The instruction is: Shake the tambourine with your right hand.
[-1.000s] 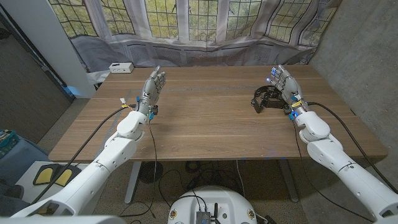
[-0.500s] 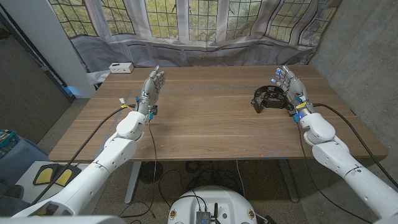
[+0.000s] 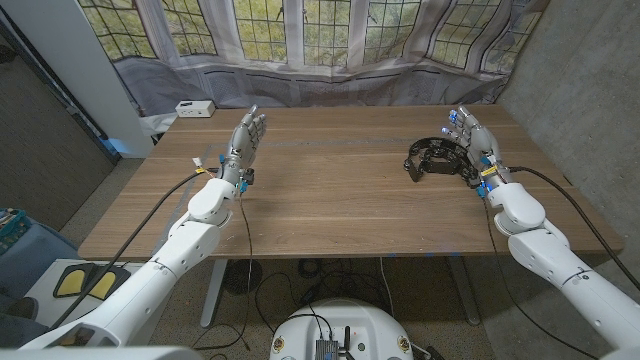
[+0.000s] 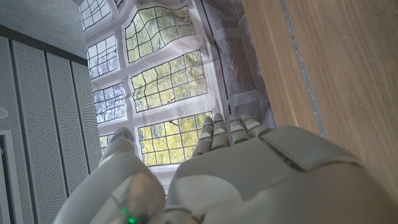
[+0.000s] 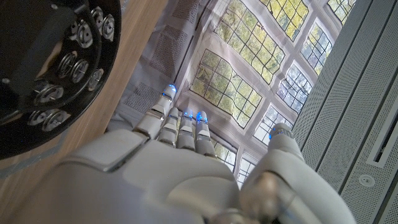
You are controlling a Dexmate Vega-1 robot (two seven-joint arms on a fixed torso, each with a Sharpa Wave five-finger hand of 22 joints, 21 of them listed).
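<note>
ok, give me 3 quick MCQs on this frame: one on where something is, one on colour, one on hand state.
1. Where does the tambourine lie?
A. by the right hand
B. by the left hand
C. at the table's centre

2. What colour is the tambourine's frame?
A. white
B. black
C. red

3. What is the right hand doing?
A. gripping the tambourine
B. open beside it, holding nothing
C. pressing on its top

Answers:
1. A, it sits on the table right next to the right hand.
2. B, the rim is black with metal jingles.
3. B, the fingers are straight and apart beside the rim.
</note>
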